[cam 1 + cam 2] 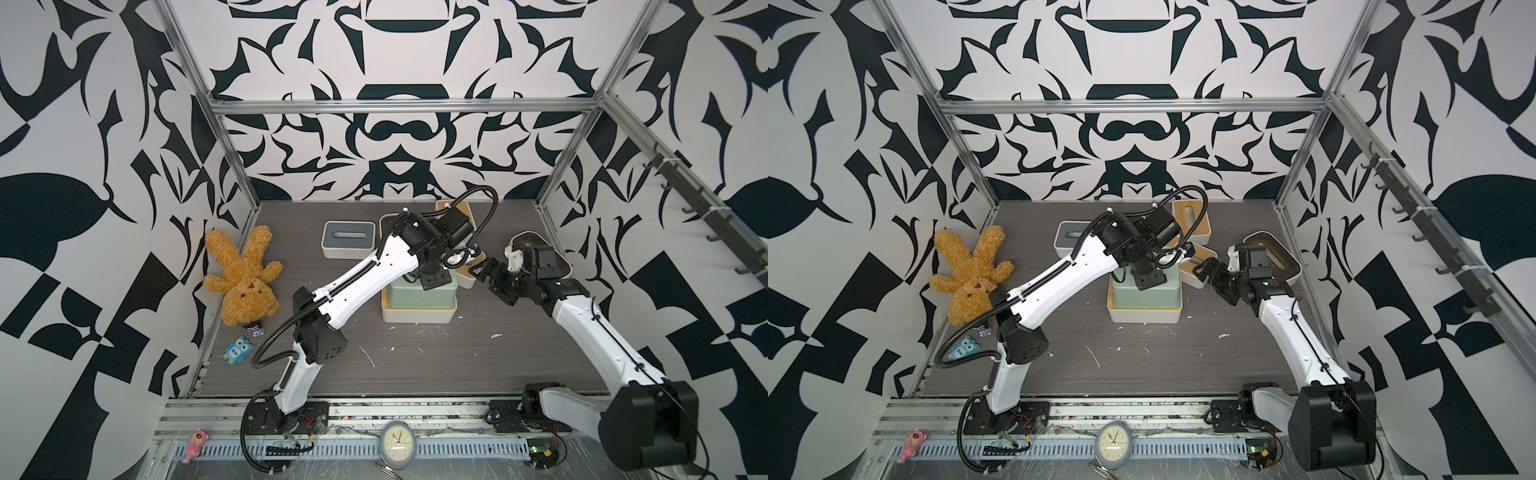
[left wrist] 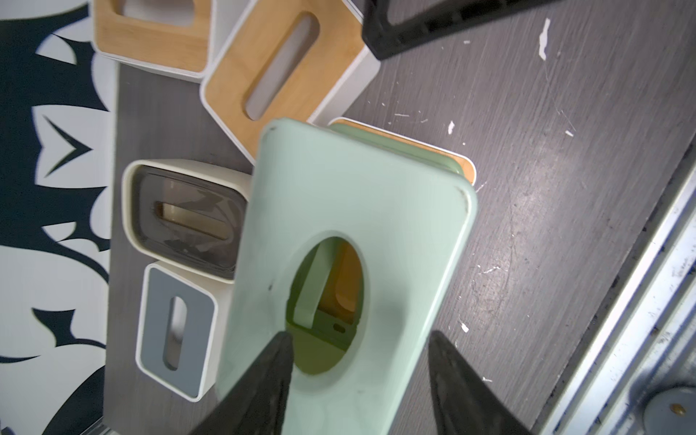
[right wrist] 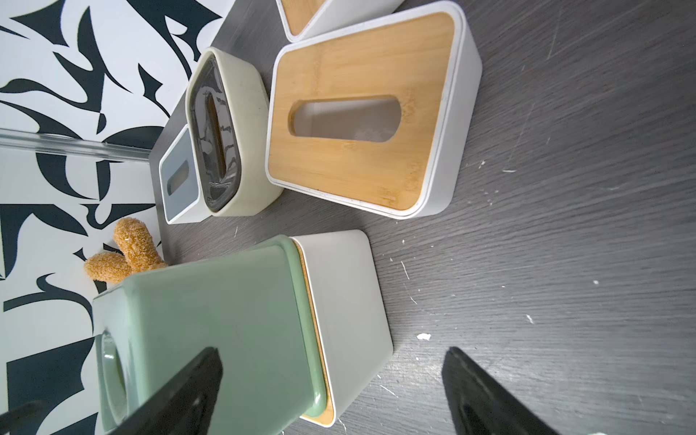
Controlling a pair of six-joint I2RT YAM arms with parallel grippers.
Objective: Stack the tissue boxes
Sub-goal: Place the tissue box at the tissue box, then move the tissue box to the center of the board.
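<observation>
- mint green box (image 1: 409,297) (image 2: 357,196) sits on a white bamboo-lidded box (image 1: 417,316), mid tabletop (image 1: 415,365); the left arm covers its far part in both top views.
- left gripper (image 2: 357,334) over the mint lid: one finger at the oval hole's rim, the other at the box's outer edge. It's not gripping.
- right gripper (image 1: 484,270) (image 3: 333,350) wide, holding nothing, just beside the stack.
- second bamboo box (image 3: 357,173) mostly hidden in the top views.
- third bamboo box (image 1: 1181,224) and one cream box (image 2: 188,218) partly hidden behind the left wrist.
- other cream box (image 1: 1279,257) half under the right wrist.
- grey-lidded box (image 1: 349,239) unobstructed at the back.

In front of the mint box (image 1: 1133,300) the counter (image 1: 1142,365) is left open; behind it, passage is blocked by a cream box (image 1: 1069,236) and bamboo-lidded boxes (image 1: 1204,257).
</observation>
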